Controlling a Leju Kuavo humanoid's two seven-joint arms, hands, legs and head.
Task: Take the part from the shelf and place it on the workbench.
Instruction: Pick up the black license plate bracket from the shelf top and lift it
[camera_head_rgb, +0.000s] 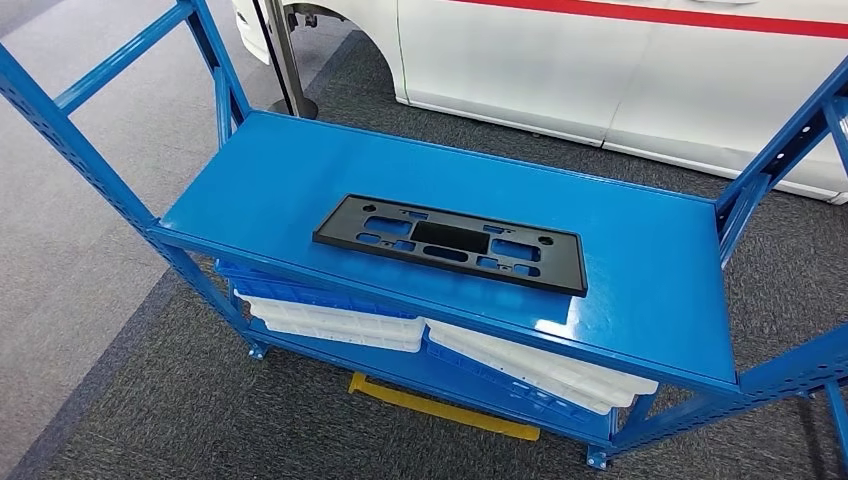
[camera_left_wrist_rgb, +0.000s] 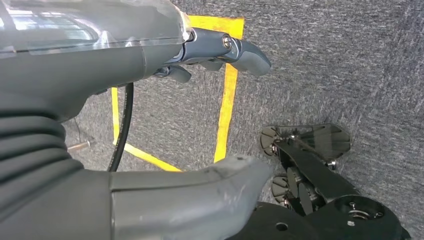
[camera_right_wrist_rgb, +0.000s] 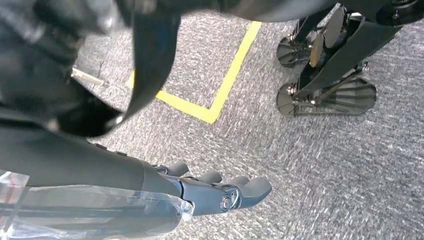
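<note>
The left hand (camera_left_wrist_rgb: 200, 115) hangs over grey carpet crossed by yellow tape (camera_left_wrist_rgb: 226, 107), fingers apart and holding nothing. The right hand (camera_right_wrist_rgb: 220, 192) hangs likewise, fingers extended, nothing in them. In the head view, the part (camera_head_rgb: 450, 243), a flat black rectangular plate with cut-out slots, lies on the blue shelf's (camera_head_rgb: 650, 260) top level. On the level below lie white trays (camera_head_rgb: 335, 322) and blue trays (camera_head_rgb: 300, 292). A white car (camera_head_rgb: 620, 70) stands behind.

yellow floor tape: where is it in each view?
Head view: a yellow floor tape strip on the carpet under the blue shelf's front edge.
Left wrist view: tape lines between the left hand's fingers and thumb.
Right wrist view: tape corner above the right hand.
Shared landmark: grey carpet.
</note>
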